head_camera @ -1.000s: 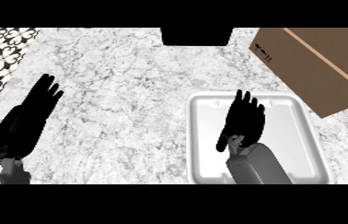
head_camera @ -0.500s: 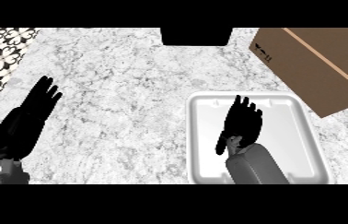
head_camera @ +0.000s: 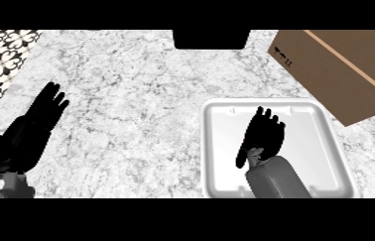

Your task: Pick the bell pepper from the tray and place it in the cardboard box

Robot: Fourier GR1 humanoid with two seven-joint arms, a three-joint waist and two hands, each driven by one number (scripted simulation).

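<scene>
My right hand [head_camera: 262,133] hovers flat over the middle of the white tray [head_camera: 316,136] at the lower right, its fingers straight and pointing away from me. No bell pepper shows anywhere; whatever lies under the hand is hidden. The brown cardboard box [head_camera: 330,69] stands beyond the tray at the upper right, partly cut by the view's edge. At the left edge my left hand [head_camera: 36,121] rests open with its fingers up.
A black object [head_camera: 211,39] sits at the counter's far edge, top centre. A black-and-white patterned surface [head_camera: 15,44] shows at the top left corner. Grey marble counter [head_camera: 132,111] stretches between the two hands.
My right hand has drawn back slightly toward me over the tray, staying flat. The left hand has not moved.
</scene>
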